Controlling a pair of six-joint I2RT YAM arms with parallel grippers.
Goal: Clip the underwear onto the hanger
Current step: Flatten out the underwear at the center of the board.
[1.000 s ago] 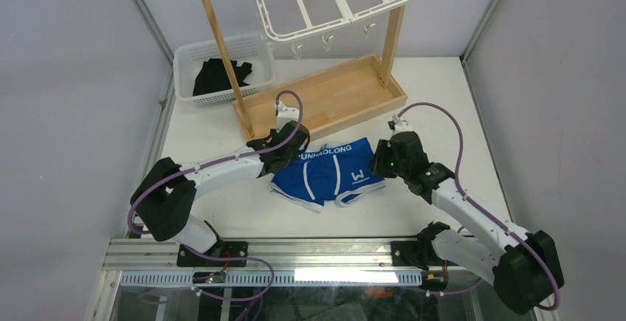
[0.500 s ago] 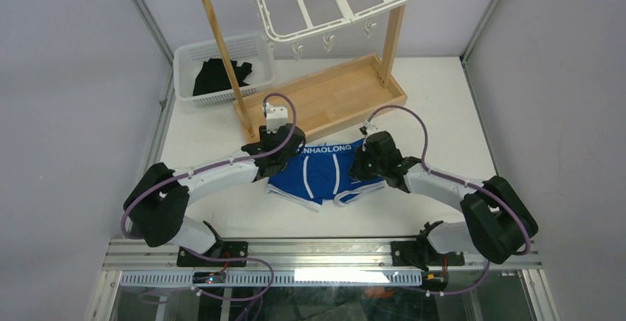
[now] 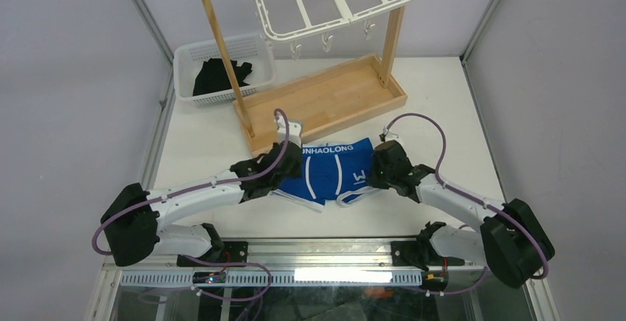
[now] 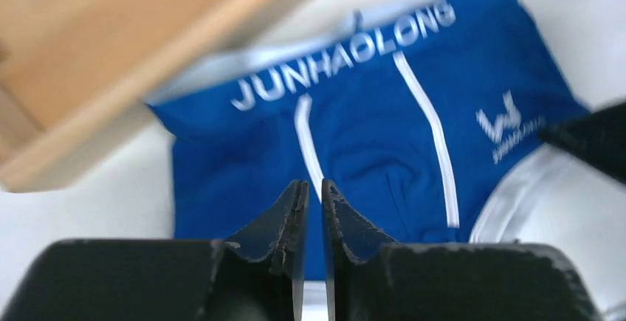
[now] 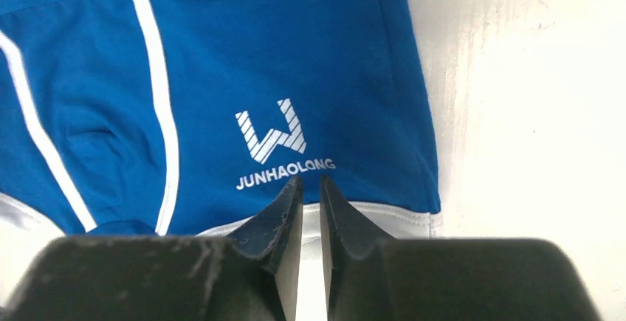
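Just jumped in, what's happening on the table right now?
Both arms are low over the underwear, which lies flat on the table. The left hand is over its left part and the right hand is at the leg hem by the logo. Each has its fingers nearly together; whether fabric is pinched is unclear. The hanger hangs on the wooden rack, its visible clips empty.

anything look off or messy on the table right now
Nothing damaged or spilled. The underwear lies slightly askew on the table, its near leg hems rumpled; a black garment sits crumpled in the basket.
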